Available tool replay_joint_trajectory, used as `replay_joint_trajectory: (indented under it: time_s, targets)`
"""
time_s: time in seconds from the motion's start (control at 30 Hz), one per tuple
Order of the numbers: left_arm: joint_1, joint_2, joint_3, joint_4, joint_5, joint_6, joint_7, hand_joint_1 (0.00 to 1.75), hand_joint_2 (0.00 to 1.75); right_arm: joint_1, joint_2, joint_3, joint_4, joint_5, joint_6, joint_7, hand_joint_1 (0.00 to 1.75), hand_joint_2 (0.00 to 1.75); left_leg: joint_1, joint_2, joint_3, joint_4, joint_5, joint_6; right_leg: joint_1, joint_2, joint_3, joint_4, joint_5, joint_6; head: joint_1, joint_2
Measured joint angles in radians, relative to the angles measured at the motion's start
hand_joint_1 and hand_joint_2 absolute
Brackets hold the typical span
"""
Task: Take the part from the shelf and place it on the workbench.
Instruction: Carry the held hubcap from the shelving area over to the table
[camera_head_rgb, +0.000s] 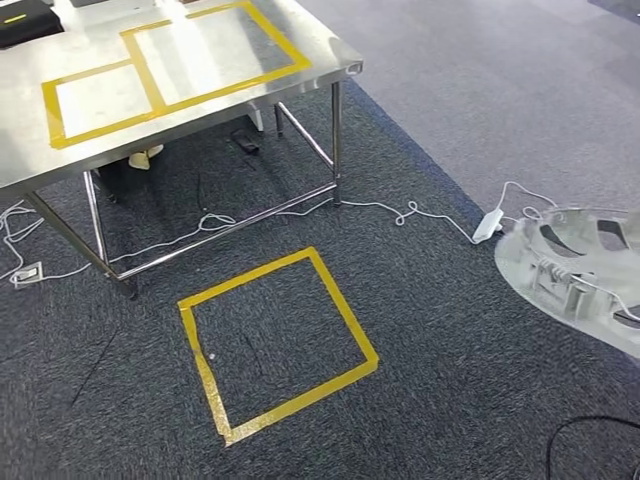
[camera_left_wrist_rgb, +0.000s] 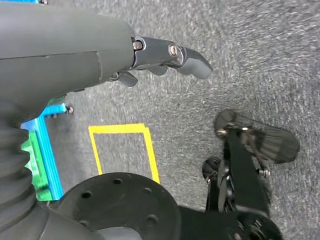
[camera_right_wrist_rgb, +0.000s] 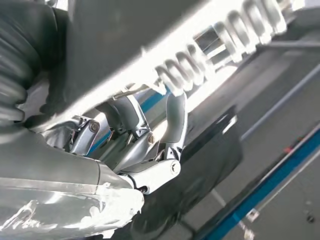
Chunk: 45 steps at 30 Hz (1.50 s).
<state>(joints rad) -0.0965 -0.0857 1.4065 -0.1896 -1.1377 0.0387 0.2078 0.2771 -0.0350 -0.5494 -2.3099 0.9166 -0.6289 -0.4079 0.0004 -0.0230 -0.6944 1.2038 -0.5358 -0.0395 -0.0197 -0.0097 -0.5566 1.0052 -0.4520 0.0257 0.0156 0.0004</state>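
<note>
part (camera_right_wrist_rgb: 211, 40) sits gripped in right robot hand (camera_right_wrist_rgb: 151, 145), fingers curled around it.

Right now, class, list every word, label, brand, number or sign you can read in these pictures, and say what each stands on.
None can be read.
The yellow tape on the carpet and on the workbench forms plain outlines without lettering.
The grey part shows no print.

Bare workbench (camera_head_rgb: 30, 140) top; cables (camera_head_rgb: 423, 212) across carpet
</note>
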Motion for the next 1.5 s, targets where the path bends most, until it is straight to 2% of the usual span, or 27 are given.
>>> replay_joint_trajectory:
  time_s: [0.03,0.07,0.1,0.13,0.2,0.23,0.27,0.33,0.4,0.47,0.53,0.57,0.6,0.67,0.73,0.8,0.87,0.93,1.0,1.07,1.13,1.2,1.27,1.33,1.4,1.43,1.5]
  targets:
    - [-0.001,0.0,0.0,0.0,-0.002,0.002,0.002,0.0,1.75,-0.006,-0.011,0.026,0.007,0.0,-0.002,0.006,1.75,1.75,0.0,0.006,-0.023,0.05,-0.016,0.0,0.003,-0.014,-0.001,0.0,0.0,-0.001,0.0,0.0]
    - [-0.001,0.0,0.0,0.0,-0.003,0.003,0.004,0.0,1.75,-0.01,-0.021,0.05,0.013,-0.001,-0.002,0.009,1.75,1.75,0.0,0.008,-0.031,0.066,-0.013,0.001,0.005,-0.028,0.0,0.0,-0.001,-0.002,0.0,0.0]
    - [-0.001,0.0,0.0,0.0,-0.003,0.004,0.005,0.0,1.75,-0.013,-0.029,0.072,0.019,-0.001,-0.002,0.011,1.75,1.75,-0.001,0.012,-0.018,0.044,0.008,0.004,0.007,-0.042,0.001,0.0,-0.001,-0.003,0.0,0.0]
    - [-0.001,0.0,0.0,0.0,-0.003,0.005,0.005,0.0,1.75,-0.015,-0.036,0.089,0.023,-0.001,-0.002,0.012,1.75,1.75,-0.003,0.022,0.013,-0.014,0.041,0.009,0.009,-0.057,0.003,0.0,-0.003,-0.002,0.0,0.0]
    - [-0.002,0.0,0.0,0.0,-0.003,0.006,0.006,0.0,1.75,-0.018,-0.049,0.113,0.03,-0.002,-0.003,0.013,1.75,1.75,-0.012,0.071,0.087,-0.151,0.095,0.024,0.016,-0.085,0.007,0.002,-0.007,0.002,0.0,0.0]
    - [-0.004,0.0,0.0,0.0,-0.004,0.006,0.007,0.0,1.75,-0.02,-0.054,0.121,0.033,-0.002,-0.003,0.013,1.75,1.75,-0.017,0.089,0.11,-0.196,0.108,0.031,0.019,-0.099,0.009,0.003,-0.01,0.006,0.0,0.0]
    - [-0.004,0.0,0.0,0.0,-0.004,0.006,0.007,0.0,1.75,-0.023,-0.058,0.129,0.036,-0.003,-0.003,0.013,1.75,1.75,-0.021,0.097,0.117,-0.216,0.11,0.037,0.022,-0.111,0.01,0.003,-0.012,0.01,0.001,0.0]
    - [-0.001,0.0,0.0,0.0,-0.004,0.006,0.008,0.0,1.75,-0.03,-0.067,0.141,0.042,-0.003,-0.003,0.014,1.75,1.75,-0.02,0.071,0.114,-0.222,0.113,0.046,0.023,-0.132,0.013,0.001,-0.016,0.019,0.001,0.0]
    - [0.003,0.0,0.0,0.0,-0.004,0.006,0.009,0.0,1.75,-0.034,-0.075,0.153,0.048,-0.003,-0.004,0.015,1.75,1.75,-0.014,0.047,0.116,-0.226,0.117,0.054,0.019,-0.093,0.005,0.029,-0.038,0.032,0.003,0.0]
    - [0.002,0.0,0.0,0.0,-0.003,0.006,0.011,0.0,1.75,-0.036,-0.083,0.162,0.054,-0.004,-0.007,0.019,1.75,1.75,-0.008,0.023,0.116,-0.228,0.12,0.06,0.014,-0.023,-0.044,0.136,-0.095,0.042,0.009,0.0]
    - [-0.001,0.0,0.0,0.0,-0.001,0.004,0.004,0.0,1.75,-0.038,-0.087,0.172,0.06,-0.003,-0.01,0.027,1.75,1.75,-0.007,-0.003,0.116,-0.227,0.121,0.061,0.012,0.002,-0.109,0.262,-0.142,0.046,0.013,0.0]
    - [-0.002,0.0,0.0,0.0,0.001,0.001,-0.001,0.0,1.75,-0.039,-0.089,0.178,0.063,-0.001,-0.011,0.031,1.75,1.75,-0.006,-0.017,0.116,-0.227,0.121,0.061,0.01,0.004,-0.125,0.287,-0.14,0.047,0.014,0.0]
    - [-0.001,-0.001,0.0,0.0,0.004,-0.002,-0.008,0.0,1.75,-0.04,-0.091,0.184,0.067,0.002,-0.013,0.036,1.75,1.75,-0.005,-0.032,0.117,-0.226,0.121,0.06,0.008,0.006,-0.122,0.272,-0.119,0.048,0.014,0.0]
    - [-0.001,-0.001,0.0,0.0,0.007,-0.007,-0.017,0.0,1.75,-0.04,-0.097,0.193,0.072,0.007,-0.018,0.045,1.75,1.75,-0.001,-0.06,0.118,-0.223,0.12,0.054,-0.001,0.025,-0.071,0.151,-0.045,0.055,0.015,0.0]
    - [-0.001,0.003,0.0,0.0,0.007,-0.011,-0.021,0.0,1.75,-0.044,-0.099,0.2,0.077,0.011,-0.028,0.052,1.75,1.75,-0.001,-0.082,0.112,-0.214,0.118,0.042,-0.01,0.052,-0.022,0.041,-0.007,0.055,0.018,0.0]
    - [0.002,0.007,0.0,0.0,0.007,-0.015,-0.022,0.0,1.75,-0.047,-0.1,0.207,0.081,0.013,-0.041,0.057,1.75,1.75,-0.004,-0.094,0.103,-0.209,0.12,0.039,-0.012,0.061,-0.015,0.016,-0.007,0.045,0.02,0.0]
    - [0.007,0.009,0.0,0.0,0.007,-0.019,-0.021,0.0,1.75,-0.048,-0.1,0.212,0.084,0.012,-0.048,0.064,1.75,1.75,-0.004,-0.094,0.099,-0.212,0.125,0.052,-0.013,0.06,-0.019,0.016,-0.003,0.039,0.019,0.0]
    - [0.007,0.012,0.0,0.0,0.006,-0.022,-0.019,0.0,1.75,-0.05,-0.1,0.214,0.087,0.007,-0.05,0.069,1.75,1.75,-0.008,-0.089,0.103,-0.223,0.127,0.062,-0.016,0.064,-0.015,-0.001,0.001,0.044,0.018,0.0]
    - [0.006,0.013,0.0,0.0,0.004,-0.022,-0.017,0.0,1.75,-0.051,-0.101,0.215,0.089,0.001,-0.051,0.07,1.75,1.75,-0.005,-0.081,0.148,-0.299,0.14,0.075,-0.013,0.057,-0.002,-0.027,0.011,0.045,0.014,0.0]
    - [0.007,0.013,0.0,0.0,0.0,-0.023,-0.017,0.0,1.75,-0.053,-0.102,0.217,0.092,-0.008,-0.054,0.071,1.75,1.75,0.007,-0.069,0.206,-0.38,0.157,0.084,-0.007,0.04,-0.017,0.011,-0.005,0.046,0.015,0.0]
    - [0.008,0.013,0.0,0.0,-0.002,-0.024,-0.017,0.0,1.75,-0.054,-0.103,0.219,0.094,-0.022,-0.058,0.071,1.75,1.75,0.017,-0.058,0.232,-0.39,0.154,0.07,-0.012,0.029,-0.079,0.124,-0.056,0.061,0.022,0.0]
    - [0.008,0.009,0.0,0.0,-0.003,-0.024,-0.015,0.0,1.75,-0.054,-0.103,0.219,0.096,-0.035,-0.059,0.068,1.75,1.75,0.029,-0.052,0.241,-0.38,0.142,0.049,-0.023,0.023,-0.126,0.2,-0.077,0.079,0.024,0.0]
    - [0.008,0.006,0.0,0.0,-0.003,-0.024,-0.014,0.0,1.75,-0.054,-0.103,0.219,0.097,-0.041,-0.059,0.066,1.75,1.75,0.035,-0.05,0.244,-0.374,0.136,0.039,-0.027,0.02,-0.136,0.211,-0.073,0.088,0.024,0.0]
    - [0.008,0.006,0.0,0.0,-0.003,-0.024,-0.014,0.0,1.75,-0.054,-0.103,0.219,0.097,-0.042,-0.059,0.065,1.75,1.75,0.036,-0.05,0.244,-0.373,0.135,0.037,-0.028,0.02,-0.136,0.208,-0.07,0.089,0.024,0.0]
    - [0.008,0.004,0.0,0.0,-0.003,-0.024,-0.012,0.0,1.75,-0.053,-0.103,0.219,0.098,-0.044,-0.059,0.062,1.75,1.75,0.046,-0.051,0.245,-0.36,0.125,0.024,-0.035,0.019,-0.117,0.165,-0.039,0.101,0.024,0.0]
    - [0.008,0.008,0.0,-0.001,-0.003,-0.022,-0.01,0.0,1.75,-0.053,-0.103,0.219,0.102,-0.046,-0.06,0.059,1.75,1.75,0.054,-0.054,0.235,-0.322,0.099,0.0,-0.046,0.024,-0.101,0.133,-0.021,0.106,0.03,0.0]
    - [0.009,0.013,0.0,-0.001,-0.004,-0.019,-0.007,0.0,1.75,-0.051,-0.1,0.219,0.109,-0.05,-0.062,0.056,1.75,1.75,0.067,-0.059,0.213,-0.252,0.043,-0.05,-0.069,0.032,-0.078,0.086,0.001,0.103,0.029,0.0]
